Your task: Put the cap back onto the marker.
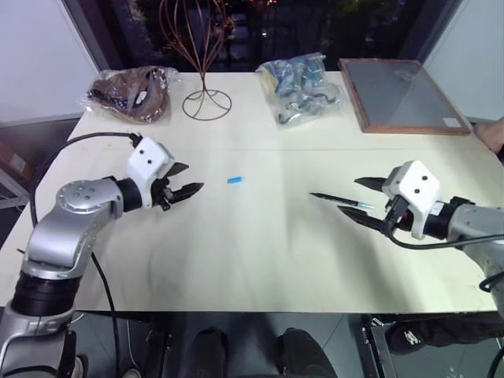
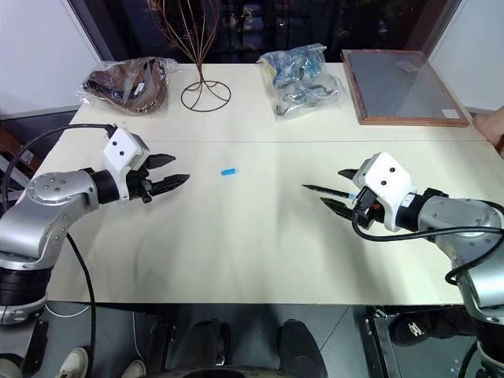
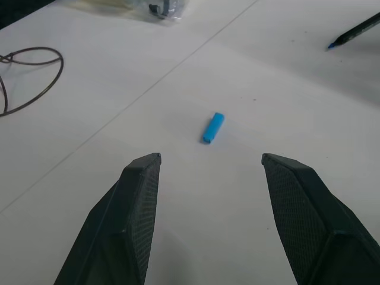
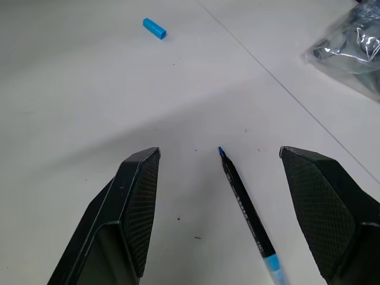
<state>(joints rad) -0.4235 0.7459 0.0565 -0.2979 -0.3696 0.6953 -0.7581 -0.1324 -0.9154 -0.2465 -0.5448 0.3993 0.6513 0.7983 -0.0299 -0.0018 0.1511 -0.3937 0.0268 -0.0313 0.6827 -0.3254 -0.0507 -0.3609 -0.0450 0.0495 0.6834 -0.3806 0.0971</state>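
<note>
Right wrist view: marker (image 4: 246, 209) tail cut off between parted claw fingers (image 4: 132, 202).

— Lighting on the bench (image 1: 260, 260)?

— Bright and even, from overhead. Shadows are soft: a faint grey one under the marker (image 4: 246, 208), a broad dim band across the right wrist view.

— Glare?

— Mild sheen on the plastic bags (image 1: 303, 87) and the framed glass panel (image 1: 402, 94). Dark windows behind.

— Sharpness?

— Head views crisp, slightly bowed at the edges. In the wrist views the near fingers (image 3: 127, 225) look slightly soft.
</note>
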